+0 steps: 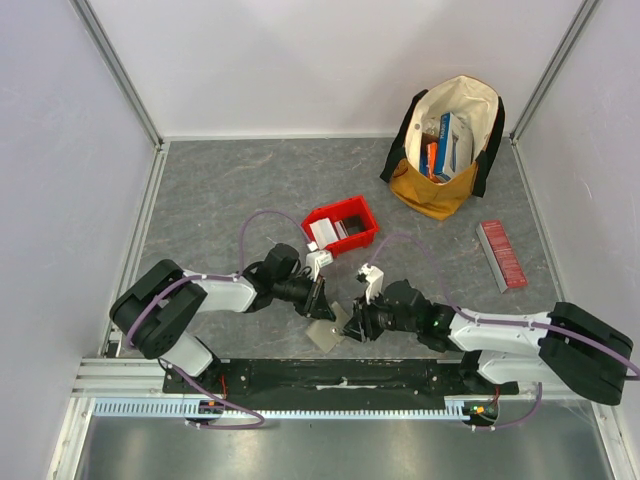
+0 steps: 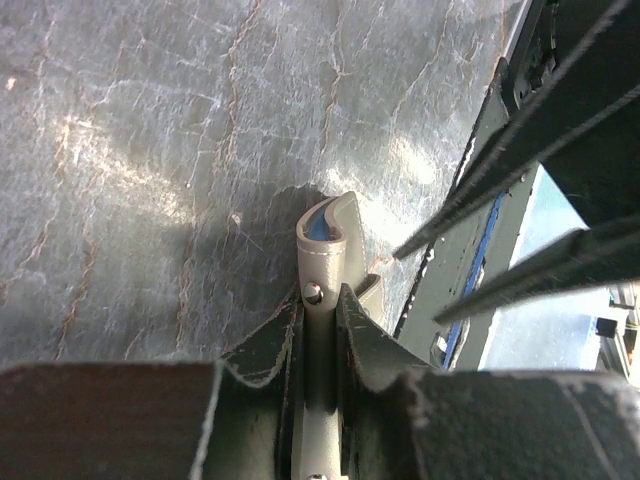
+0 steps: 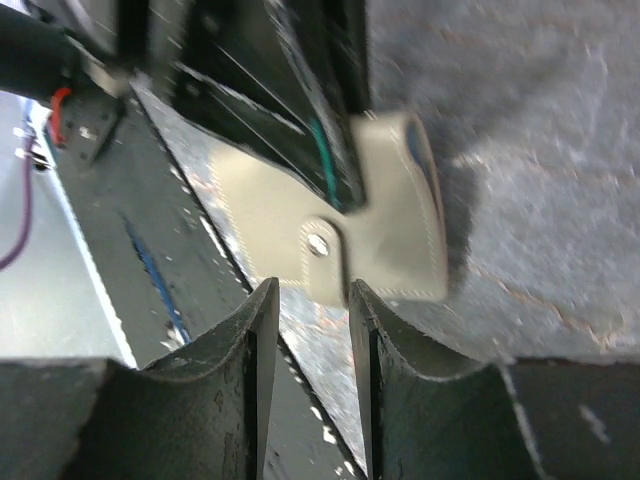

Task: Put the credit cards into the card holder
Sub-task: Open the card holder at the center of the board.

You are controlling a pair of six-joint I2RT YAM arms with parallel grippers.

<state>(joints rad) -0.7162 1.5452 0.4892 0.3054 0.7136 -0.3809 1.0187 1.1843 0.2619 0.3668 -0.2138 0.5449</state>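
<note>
The small flat grey-olive folding card holder [image 1: 325,335] is off the grey marbled table top [image 1: 220,200], near the near edge at the middle, between the two arms. The left gripper [image 2: 318,300] is clenched on it. In the left wrist view the holder stands edge-on between the two black fingers [image 2: 262,350], and its curled far end pokes out past the fingertips. A sliver of the holder's blue lining shows inside that curl.

The right gripper [image 3: 312,292] faces the holder from the right. Its fingers [image 3: 258,330] are parted with nothing between them. The holder's snap tab [image 3: 318,243] hangs just beyond the gap between the tips; the view is blurred, so I cannot tell whether it touches them.

Farther back sits a small red plastic bin [image 1: 352,214], well apart from the holder.
</note>
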